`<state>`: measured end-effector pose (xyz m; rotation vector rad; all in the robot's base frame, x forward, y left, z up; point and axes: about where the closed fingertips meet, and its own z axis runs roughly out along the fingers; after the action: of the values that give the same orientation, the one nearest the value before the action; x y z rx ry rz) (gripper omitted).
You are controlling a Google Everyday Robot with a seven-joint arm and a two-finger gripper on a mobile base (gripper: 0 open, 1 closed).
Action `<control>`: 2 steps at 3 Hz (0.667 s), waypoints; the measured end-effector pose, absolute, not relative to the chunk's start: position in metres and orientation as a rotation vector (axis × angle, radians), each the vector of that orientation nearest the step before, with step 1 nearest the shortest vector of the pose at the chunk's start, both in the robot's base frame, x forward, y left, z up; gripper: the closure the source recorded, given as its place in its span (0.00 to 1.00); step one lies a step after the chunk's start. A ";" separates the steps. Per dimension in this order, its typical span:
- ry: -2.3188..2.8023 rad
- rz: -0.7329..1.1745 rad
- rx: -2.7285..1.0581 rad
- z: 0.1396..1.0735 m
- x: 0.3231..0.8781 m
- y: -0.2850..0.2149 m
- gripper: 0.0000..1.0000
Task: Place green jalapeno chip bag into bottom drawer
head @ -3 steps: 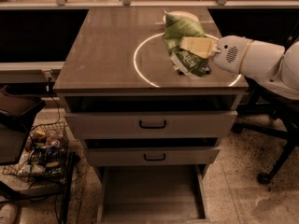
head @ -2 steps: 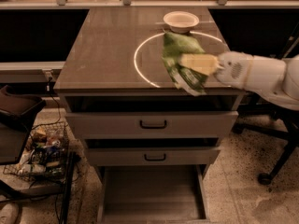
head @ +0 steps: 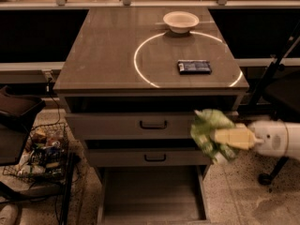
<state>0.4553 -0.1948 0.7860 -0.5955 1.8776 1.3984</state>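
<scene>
Gripper (head: pixel 218 137) with bag (head: pixel 211 121), seemingly beside drawers (head: pixel 140 125)

1. Dim, brownish light throughout; the flat grey-tan cabinet top (head: pixel 103 55) is duller than the white bowl, lit from above.
2. A thin white ring (head: pixel 136 62) glows on that top, close to glare.
3. Under the top, the drawer gaps sink into black shadow, and the bottom drawer (head: pixel 152 191) is murky.
4. Right of the cabinet front, the cream gripper (head: pixel 219 137) clamping the crumpled green jalapeno chip bag (head: pixel 211 121) is motion-smeared.

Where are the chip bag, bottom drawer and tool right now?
green jalapeno chip bag (head: pixel 210 122): camera view, upper crumpled foil.
bottom drawer (head: pixel 152 193): camera view, bare floor.
tool (head: pixel 219 136): camera view, between fingertips, shut on the bag, lower right of picture.
</scene>
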 end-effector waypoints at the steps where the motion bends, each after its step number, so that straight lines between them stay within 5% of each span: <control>1: 1.906 1.549 -0.608 0.731 0.406 -0.216 1.00; 2: 1.906 1.549 -0.608 0.732 0.406 -0.216 1.00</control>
<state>0.4058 -0.2157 0.7315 -0.6084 1.9064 1.5492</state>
